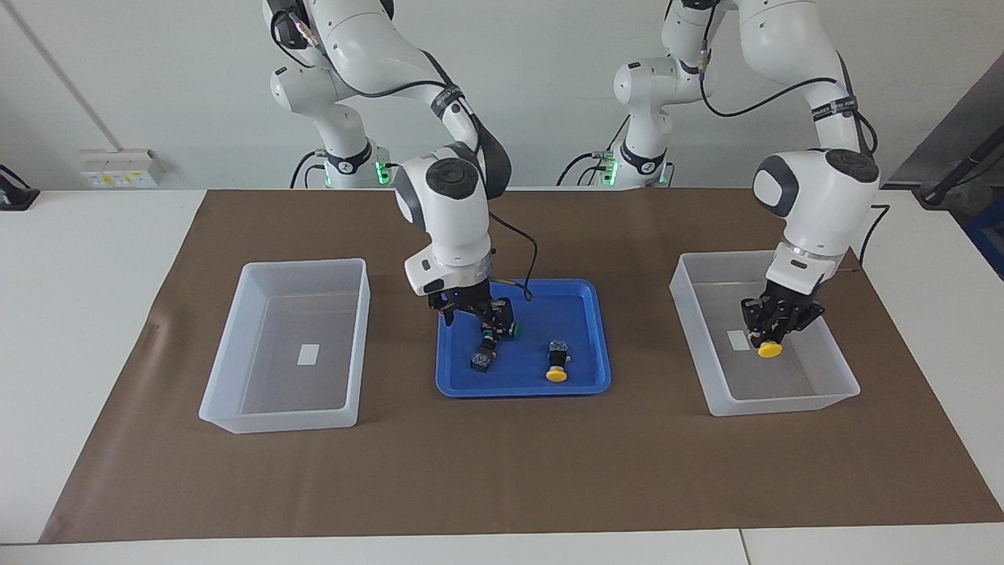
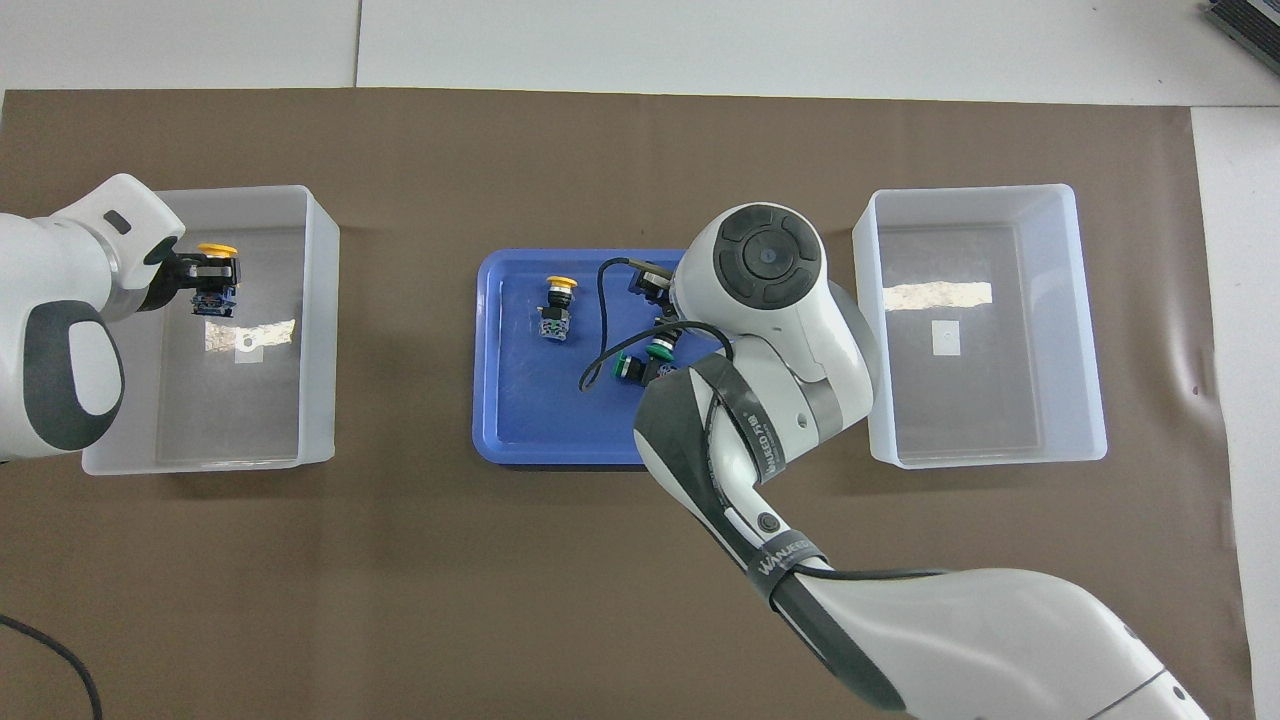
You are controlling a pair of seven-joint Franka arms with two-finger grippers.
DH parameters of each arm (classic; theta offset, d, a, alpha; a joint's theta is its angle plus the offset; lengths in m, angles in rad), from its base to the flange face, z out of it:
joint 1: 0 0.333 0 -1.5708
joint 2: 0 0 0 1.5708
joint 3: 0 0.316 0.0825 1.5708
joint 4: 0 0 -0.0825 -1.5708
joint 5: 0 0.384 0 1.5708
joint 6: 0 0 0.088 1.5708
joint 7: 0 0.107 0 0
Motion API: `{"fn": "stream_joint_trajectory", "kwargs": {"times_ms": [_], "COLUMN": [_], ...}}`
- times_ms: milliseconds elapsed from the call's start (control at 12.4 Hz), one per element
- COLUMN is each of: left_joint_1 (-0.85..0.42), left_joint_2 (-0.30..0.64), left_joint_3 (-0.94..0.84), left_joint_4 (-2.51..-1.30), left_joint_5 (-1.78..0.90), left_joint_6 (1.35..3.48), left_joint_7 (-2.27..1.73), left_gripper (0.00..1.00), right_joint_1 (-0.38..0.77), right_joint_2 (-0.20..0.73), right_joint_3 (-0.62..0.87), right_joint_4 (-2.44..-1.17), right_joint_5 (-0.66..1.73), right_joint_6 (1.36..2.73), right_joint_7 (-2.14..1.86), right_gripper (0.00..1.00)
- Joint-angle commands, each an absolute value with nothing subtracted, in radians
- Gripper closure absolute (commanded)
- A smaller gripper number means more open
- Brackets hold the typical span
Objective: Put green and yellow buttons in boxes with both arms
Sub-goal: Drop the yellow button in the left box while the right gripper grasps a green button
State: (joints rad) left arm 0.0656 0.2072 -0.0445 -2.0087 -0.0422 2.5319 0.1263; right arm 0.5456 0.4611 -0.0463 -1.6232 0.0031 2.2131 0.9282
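My left gripper (image 1: 769,337) is shut on a yellow button (image 1: 770,350), cap sideways, low inside the box (image 1: 784,404) at the left arm's end; from overhead the button (image 2: 216,252) is over that box (image 2: 320,330). My right gripper (image 1: 480,315) is open, low over the blue tray (image 1: 518,388), at the green button (image 1: 511,330) farther from the robots; whether it touches I cannot tell. A second green button (image 1: 482,357) lies just beside it. Another yellow button (image 1: 557,367) lies in the tray. The box (image 1: 274,420) at the right arm's end holds only a label.
All stands on a brown mat (image 1: 502,471) over a white table. From overhead the right arm's wrist (image 2: 765,265) hides part of the tray (image 2: 485,360) and of the green buttons (image 2: 657,351). The tray's yellow button (image 2: 555,305) shows plainly.
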Motion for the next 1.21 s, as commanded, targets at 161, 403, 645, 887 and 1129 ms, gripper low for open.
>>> {"fn": "stream_joint_trajectory", "kwargs": {"times_ms": [161,403,645,887,1129], "left_joint_1": [0.080,0.075,0.071,0.080,0.083], "left_joint_2": [0.336,0.363,0.391,0.391,0.326], "left_joint_3": [-0.055,-0.055,-0.054,-0.054,-0.052], "left_joint_4": [-1.956,-1.945,-1.924,-1.918,-1.913], "left_joint_5": [-0.064,-0.066,-0.066,-0.055,-0.055], "left_joint_6": [2.632,2.661,2.678,2.680,2.619], "left_joint_7": [0.143,0.138,0.138,0.150,0.147], "left_gripper": [1.00,1.00,0.74,0.00,0.00], "right_joint_1": [0.551,0.566,0.571,0.572,0.566], "right_joint_2": [0.531,0.551,0.551,0.548,0.537], "right_joint_3": [-0.044,-0.044,-0.044,-0.044,-0.044], "right_joint_4": [-1.621,-1.647,-1.683,-1.709,-1.655], "right_joint_5": [0.021,0.020,0.021,0.020,0.020], "right_joint_6": [2.311,2.342,2.378,2.408,2.337], "right_joint_7": [0.942,0.951,0.951,0.951,0.950], "right_gripper": [0.00,0.02,0.31,0.93,1.00]}}
